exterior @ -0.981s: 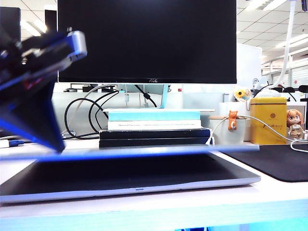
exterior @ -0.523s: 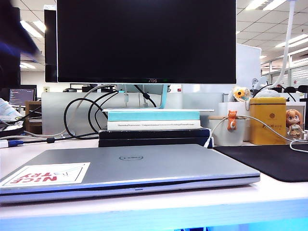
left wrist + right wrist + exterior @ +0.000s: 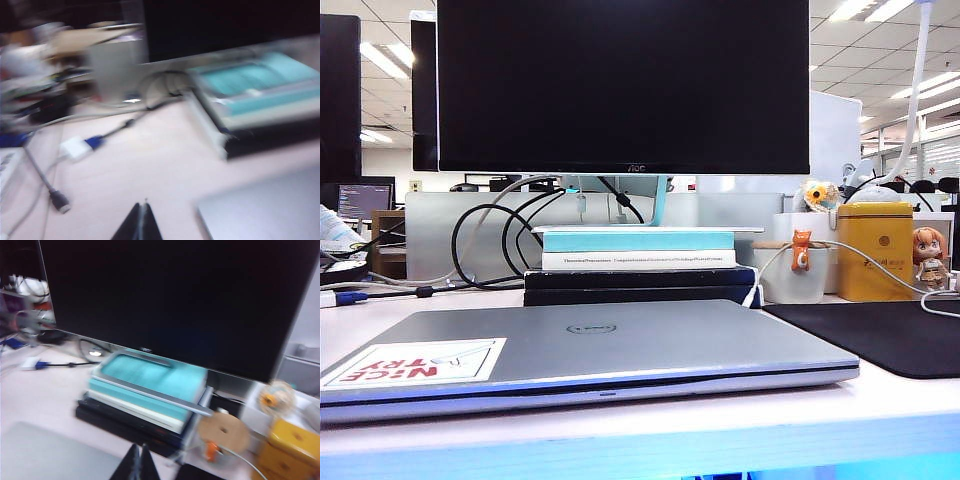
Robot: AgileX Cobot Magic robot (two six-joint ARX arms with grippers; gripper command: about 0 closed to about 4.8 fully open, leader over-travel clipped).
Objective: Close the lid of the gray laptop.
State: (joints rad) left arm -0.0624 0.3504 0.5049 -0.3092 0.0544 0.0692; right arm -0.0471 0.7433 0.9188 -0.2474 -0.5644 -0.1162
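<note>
The gray laptop lies flat on the white table in the exterior view. Its lid is down on the base, silver outside up, with the round emblem and a red-lettered white sticker. Neither arm shows in the exterior view. My left gripper is shut and empty above bare desk beside a corner of the laptop. My right gripper is shut and empty, above the laptop's far edge, facing the book stack. Both wrist views are blurred.
A black AOC monitor stands behind the laptop on a stack of books. Cables trail at the left. A black mat, a white cup, a yellow tin and a figurine are at the right.
One second ago the left gripper was pushing the lid down, nearly shut. The lid now lies flat and closed, and the arm has left the exterior view.
</note>
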